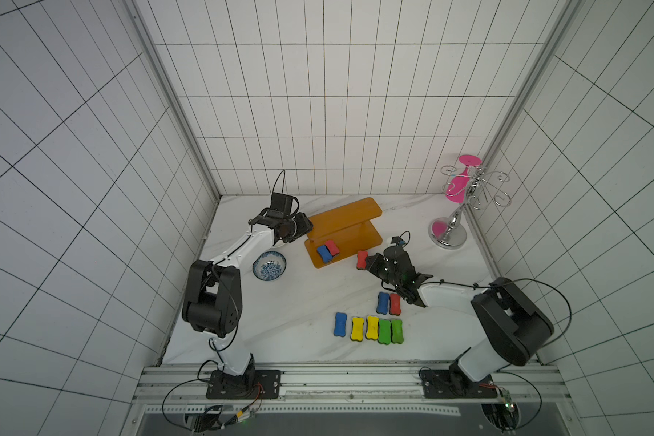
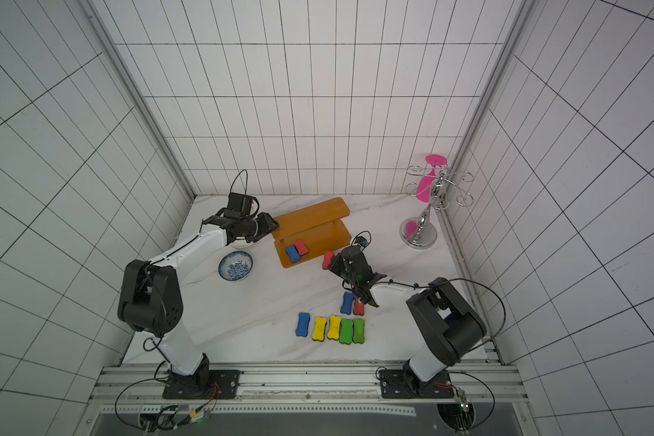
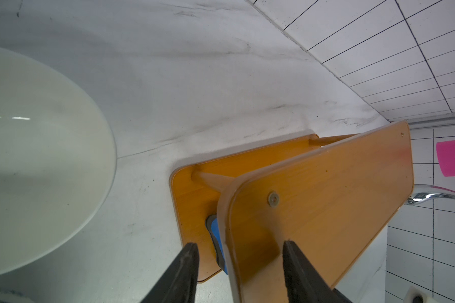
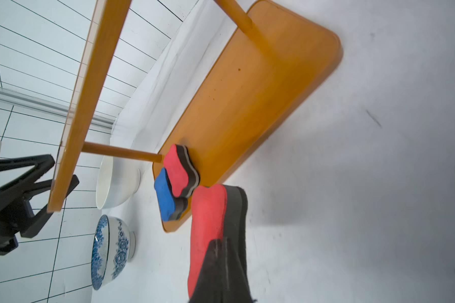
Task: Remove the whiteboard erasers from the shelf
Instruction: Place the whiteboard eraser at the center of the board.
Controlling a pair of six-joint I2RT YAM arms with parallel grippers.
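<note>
Two erasers on shelf: blue bone-shaped foam eraser (image 1: pixel 324 253) and red foam eraser (image 1: pixel 332 247), touching, on the lower board of the orange-brown two-tier shelf (image 1: pixel 350 221), at the end nearer the left arm.
Third red eraser (image 1: pixel 361 259): off the shelf, just beside the lower board's front edge, pinched by the right gripper (image 1: pixel 368 262).
Seven erasers on table: blue-and-red pair (image 1: pixel 383 302); row of one blue, two yellow, two green (image 1: pixel 372 327), all on the white marble table (image 1: pixel 280 321).
Left gripper (image 3: pixel 241 262): fingers spread, straddling the upper board's end.
Nearby: blue-patterned bowl (image 1: pixel 269 266), beside the shelf.

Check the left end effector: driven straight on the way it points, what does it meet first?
The shelf. Its top board's end lies between the left end effector's open fingers, so going on would likely run the board deeper into the jaws. Whether a finger touches it now is unclear.
</note>
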